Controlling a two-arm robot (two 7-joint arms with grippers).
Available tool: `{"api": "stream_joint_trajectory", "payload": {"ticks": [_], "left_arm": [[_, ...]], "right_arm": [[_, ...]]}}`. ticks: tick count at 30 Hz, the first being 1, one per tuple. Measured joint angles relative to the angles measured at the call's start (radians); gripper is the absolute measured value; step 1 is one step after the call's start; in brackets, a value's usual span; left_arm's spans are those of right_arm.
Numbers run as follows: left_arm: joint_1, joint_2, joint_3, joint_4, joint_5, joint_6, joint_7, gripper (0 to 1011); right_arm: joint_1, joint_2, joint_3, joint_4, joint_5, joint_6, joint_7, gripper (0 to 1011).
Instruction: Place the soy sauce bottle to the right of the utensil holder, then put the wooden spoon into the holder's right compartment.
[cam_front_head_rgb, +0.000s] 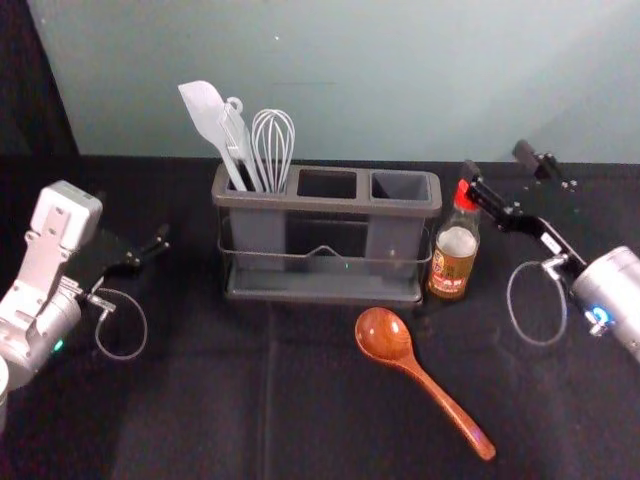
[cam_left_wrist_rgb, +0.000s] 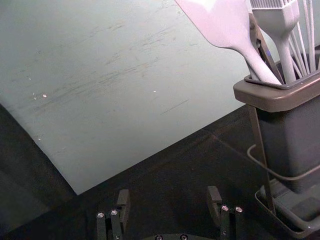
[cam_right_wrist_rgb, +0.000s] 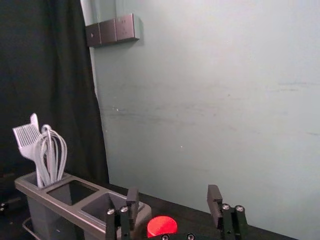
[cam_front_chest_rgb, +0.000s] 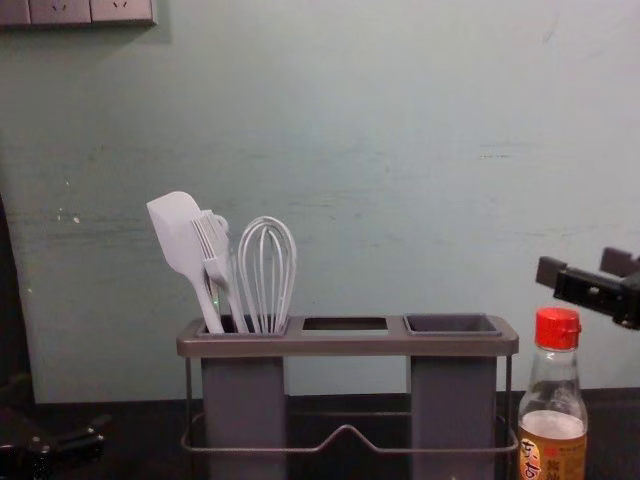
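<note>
- Curtain (cam_front_head_rgb: 40, 80): hung dark at the far left, beside the pale wall (cam_front_head_rgb: 350, 90); wall sockets (cam_front_chest_rgb: 92, 10) sat high on the left in the chest view.
- Left gripper (cam_front_head_rgb: 140, 240): lay left of the holder, well apart from it, released, its fingers spread.
- Holder (cam_front_head_rgb: 320, 296): stood upright on the dark table (cam_front_head_rgb: 210, 400). Its left compartment bore a spatula (cam_front_head_rgb: 205, 112), a brush (cam_front_chest_rgb: 212, 240) and a whisk (cam_front_head_rgb: 272, 145), all rising above the rim; the middle and right compartments opened upward.
- Spoon (cam_front_head_rgb: 383, 335): lay on the table before the holder's right half, bowl nearest the holder, handle slanting toward the right front.
- Bottle (cam_front_head_rgb: 454, 262): stood upright just beside the holder's right end, red cap (cam_front_head_rgb: 463, 196) uppermost, between the holder and the right arm.
- Right gripper (cam_front_head_rgb: 497, 163): hovered near the cap, released, fingers apart; it and the bottle were both to the right of the right compartment.
</note>
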Motion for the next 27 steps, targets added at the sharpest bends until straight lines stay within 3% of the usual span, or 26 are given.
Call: {"api": "stream_joint_trajectory", "payload": {"ticks": [7, 14, 22, 27], "left_arm": [[0.000, 0.000, 0.000, 0.000, 0.000, 0.000, 0.000, 1005], [0.000, 0.000, 0.000, 0.000, 0.000, 0.000, 0.000, 1005], [0.000, 0.000, 0.000, 0.000, 0.000, 0.000, 0.000, 1005], [0.000, 0.000, 0.000, 0.000, 0.000, 0.000, 0.000, 1005]], "right_arm": [[-0.104, 0.042, 0.021, -0.129, -0.001, 0.008, -0.005, 1003], [-0.206, 0.084, 0.016, -0.219, -0.016, 0.008, 0.013, 1003], [-0.252, 0.127, -0.054, -0.251, -0.107, 0.057, 0.021, 1003], [-0.239, 0.138, -0.117, -0.232, -0.147, 0.170, 0.026, 1003]]}}
